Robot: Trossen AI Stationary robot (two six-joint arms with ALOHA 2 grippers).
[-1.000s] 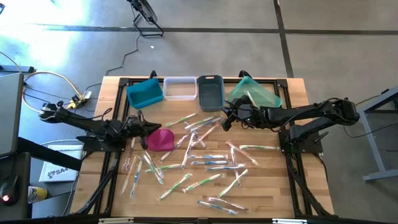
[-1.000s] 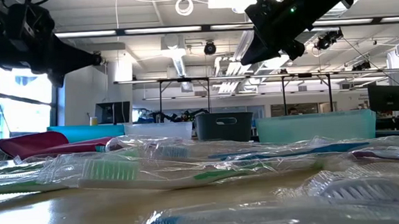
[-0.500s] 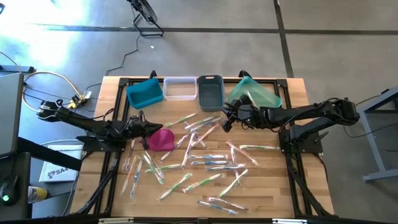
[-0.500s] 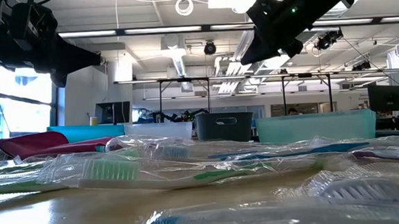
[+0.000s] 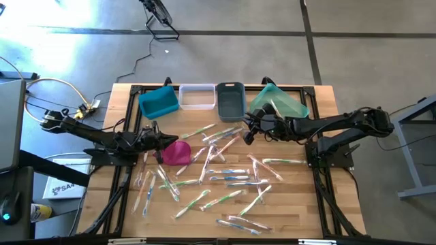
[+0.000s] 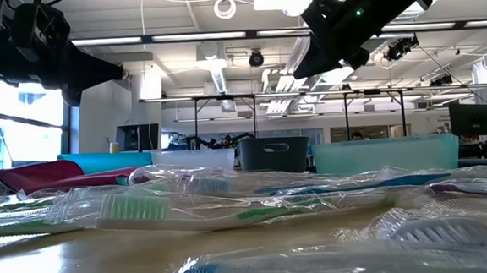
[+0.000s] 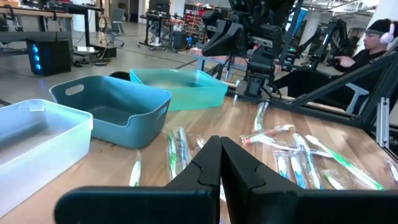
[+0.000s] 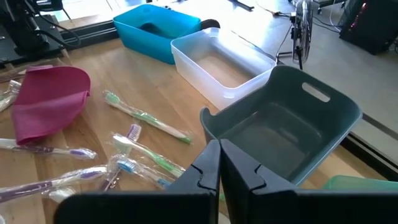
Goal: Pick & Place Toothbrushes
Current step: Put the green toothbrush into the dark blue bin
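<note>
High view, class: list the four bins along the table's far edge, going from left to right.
Blue bin → clear bin → grey bin → teal bin.

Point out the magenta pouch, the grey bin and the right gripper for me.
magenta pouch [image 5: 176, 152], high view, middle of its flat top face.
grey bin [image 8: 292, 127], right wrist view, its inner far wall.
right gripper [image 5: 246, 130], high view, at its shut fingertips, above the toothbrushes near the bins.
</note>
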